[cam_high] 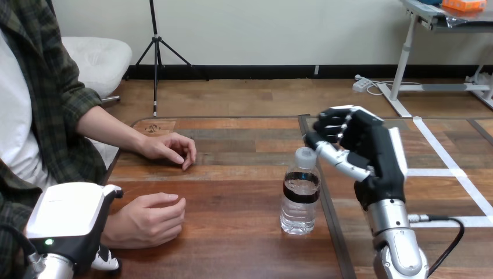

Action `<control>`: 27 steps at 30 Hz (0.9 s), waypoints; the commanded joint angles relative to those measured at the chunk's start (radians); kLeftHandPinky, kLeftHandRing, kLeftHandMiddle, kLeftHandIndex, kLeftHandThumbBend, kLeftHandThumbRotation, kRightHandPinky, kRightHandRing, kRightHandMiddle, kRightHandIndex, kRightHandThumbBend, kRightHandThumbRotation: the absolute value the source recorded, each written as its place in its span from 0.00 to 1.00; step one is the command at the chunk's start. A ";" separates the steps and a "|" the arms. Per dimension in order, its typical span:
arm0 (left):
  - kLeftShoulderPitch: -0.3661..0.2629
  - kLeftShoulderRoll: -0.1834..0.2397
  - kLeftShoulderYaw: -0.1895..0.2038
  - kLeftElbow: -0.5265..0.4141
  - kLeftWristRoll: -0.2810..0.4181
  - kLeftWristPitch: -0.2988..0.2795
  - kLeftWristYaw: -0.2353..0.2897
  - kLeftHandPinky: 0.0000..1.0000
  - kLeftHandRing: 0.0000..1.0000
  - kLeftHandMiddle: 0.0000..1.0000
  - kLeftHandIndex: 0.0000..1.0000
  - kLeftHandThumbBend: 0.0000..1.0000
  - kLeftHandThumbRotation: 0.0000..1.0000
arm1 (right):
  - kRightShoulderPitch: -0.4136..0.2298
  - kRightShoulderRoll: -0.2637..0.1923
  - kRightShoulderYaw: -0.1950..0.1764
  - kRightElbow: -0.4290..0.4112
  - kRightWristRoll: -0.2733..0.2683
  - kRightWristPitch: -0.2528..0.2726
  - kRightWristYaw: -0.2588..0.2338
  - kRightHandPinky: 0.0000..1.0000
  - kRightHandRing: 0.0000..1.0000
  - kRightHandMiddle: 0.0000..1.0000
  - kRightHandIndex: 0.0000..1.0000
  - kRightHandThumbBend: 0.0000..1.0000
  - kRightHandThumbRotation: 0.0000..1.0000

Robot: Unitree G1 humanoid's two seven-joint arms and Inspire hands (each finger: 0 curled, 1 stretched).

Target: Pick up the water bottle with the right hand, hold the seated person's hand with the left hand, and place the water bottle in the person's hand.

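A clear water bottle (300,197) with a white cap and a dark label band stands upright near the middle of the wooden table (232,232). My right hand (372,157) hangs just right of the bottle at cap height. It is open, with its fingers bent loosely and its thumb reaching toward the cap, holding nothing. My left hand (70,224) sits at the bottom left, its white back toward the camera, against the wrist of the person's near hand (148,218). That hand rests loosely curled on the table. Whether I grip it is hidden.
The person's far hand (168,148) lies palm down further back on the left of the table. A dark seam (331,215) runs just right of the bottle. White tape lines (447,171) mark the surface on the right.
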 commanded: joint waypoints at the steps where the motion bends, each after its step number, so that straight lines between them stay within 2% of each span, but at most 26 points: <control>1: -0.050 0.028 -0.016 0.007 -0.005 0.000 0.025 0.76 0.80 0.81 0.79 0.93 0.09 | -0.038 -0.048 0.035 -0.034 -0.049 -0.014 0.009 0.83 0.85 0.88 0.87 0.78 0.01; 2: -0.049 0.029 -0.017 0.006 -0.006 0.000 0.025 0.77 0.80 0.81 0.79 0.93 0.09 | -0.037 -0.054 0.040 -0.032 -0.065 -0.015 0.001 0.87 0.89 0.91 0.90 0.79 0.03; 5: -0.048 0.030 -0.016 0.005 -0.010 -0.003 0.027 0.77 0.80 0.81 0.80 0.93 0.09 | -0.035 -0.067 0.052 -0.030 -0.101 -0.013 -0.020 0.91 0.92 0.94 0.93 0.81 0.07; 13: -0.044 0.032 -0.014 0.005 -0.017 -0.011 0.040 0.76 0.79 0.81 0.79 0.93 0.09 | -0.033 -0.076 0.067 -0.037 -0.125 0.018 -0.024 0.97 0.97 0.98 0.97 0.86 0.16; 22: -0.039 0.032 -0.010 0.002 -0.033 -0.016 0.045 0.76 0.79 0.80 0.79 0.93 0.09 | -0.037 -0.072 0.081 -0.055 -0.091 0.108 0.045 1.00 1.00 1.00 1.00 0.90 0.18; 27: -0.036 0.030 -0.008 -0.002 -0.041 -0.017 0.048 0.76 0.79 0.80 0.79 0.93 0.08 | -0.036 -0.073 0.091 -0.060 -0.082 0.134 0.069 1.00 1.00 1.00 1.00 0.91 0.18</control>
